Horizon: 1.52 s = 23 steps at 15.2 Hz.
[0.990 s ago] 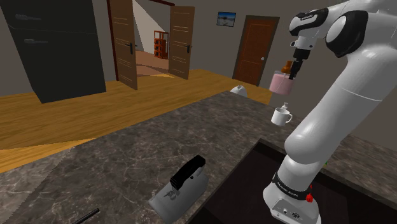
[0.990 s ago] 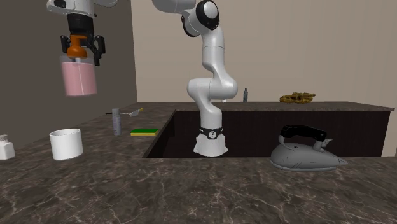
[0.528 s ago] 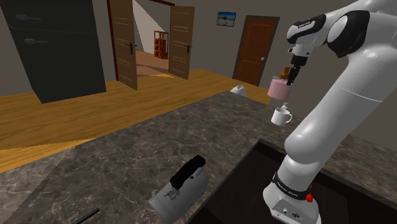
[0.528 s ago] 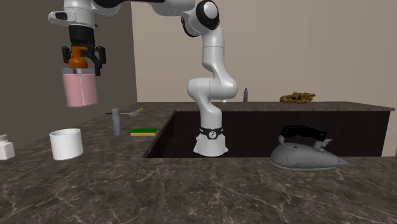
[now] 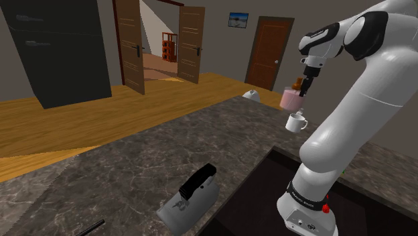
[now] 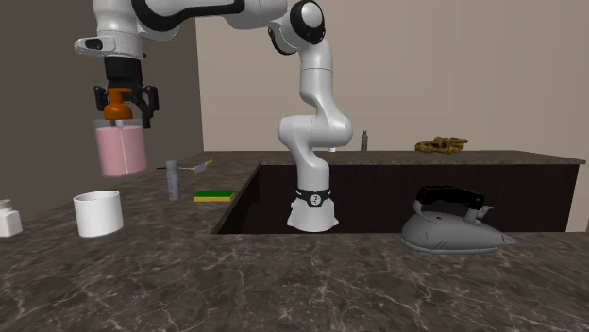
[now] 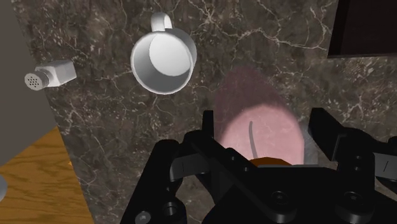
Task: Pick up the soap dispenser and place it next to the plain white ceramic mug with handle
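the soap dispenser [image 6: 121, 149], a pink see-through body under an orange pump top, hangs in the air over the dark marbled bench [image 6: 283, 283]. its base is clear of the stone and its body leans a little off upright. the black hand [image 6: 123, 99] has it by the pump top, with the two fingers closed in on the neck from either side and the body hanging below them.

in the second exterior view the white mug [image 6: 98, 213] stands on the bench below the dispenser, slightly toward that view's left and apart from it. the wrist view looks down into the mug's open mouth near the pink body, with the handle turned away from the dispenser. a small white shaker [image 7: 49, 74] sits past the mug, near the bench edge that meets the wooden floor.

further along the bench a grey cylinder [image 6: 173, 178] stands upright. a yellow-and-green sponge [image 6: 214, 196] lies near it, at the rim of the dark recess [image 6: 378, 193] where the arm's base sits. a grey iron [image 6: 453, 222] with a black handle rests on the bench by the recess's other corner.
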Each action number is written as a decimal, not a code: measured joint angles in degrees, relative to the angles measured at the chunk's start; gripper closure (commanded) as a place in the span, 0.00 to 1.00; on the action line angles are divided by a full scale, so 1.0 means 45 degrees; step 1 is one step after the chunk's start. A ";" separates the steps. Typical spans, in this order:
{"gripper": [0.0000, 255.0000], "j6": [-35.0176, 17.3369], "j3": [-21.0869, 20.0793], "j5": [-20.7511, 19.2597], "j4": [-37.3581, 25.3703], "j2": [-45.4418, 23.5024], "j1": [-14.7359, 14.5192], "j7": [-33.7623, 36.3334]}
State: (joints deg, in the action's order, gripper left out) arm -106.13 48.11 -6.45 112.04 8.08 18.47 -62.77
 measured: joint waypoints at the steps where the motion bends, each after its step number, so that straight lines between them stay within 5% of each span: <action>1: 1.00 -0.0164 0.0012 0.0020 0.0139 -0.0036 -0.0003 0.0002; 23: 1.00 -0.3989 0.0530 0.1294 0.2821 -0.1705 0.0052 -0.0976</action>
State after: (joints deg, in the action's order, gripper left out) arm -124.08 50.49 -0.63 124.73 0.41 18.70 -67.16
